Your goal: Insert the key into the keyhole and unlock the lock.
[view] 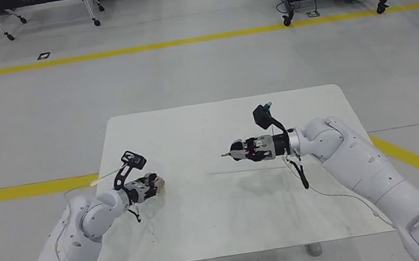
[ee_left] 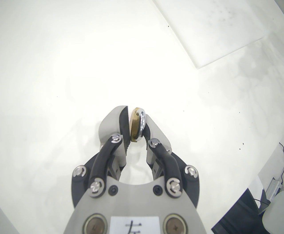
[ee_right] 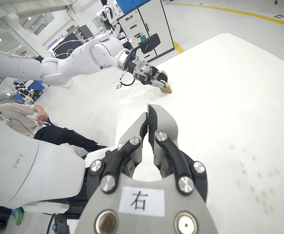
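The left gripper (view: pixel 153 184), at the table's (view: pixel 206 226) 9 o'clock, clamps the small brass lock (ee_left: pixel 134 128) between its pads, likely dense, rigid and slick, while the right gripper (ee_right: pixel 148 110) near centre pinches the thin, stiff key (view: pixel 225 155), aimed toward 9 o'clock, best held by its bow.

Robotics lab: yellow floor line (view: pixel 182 42), drawer cabinets (ee_right: pixel 133 24) (robots (ee_right: pixel 109 11) behind).
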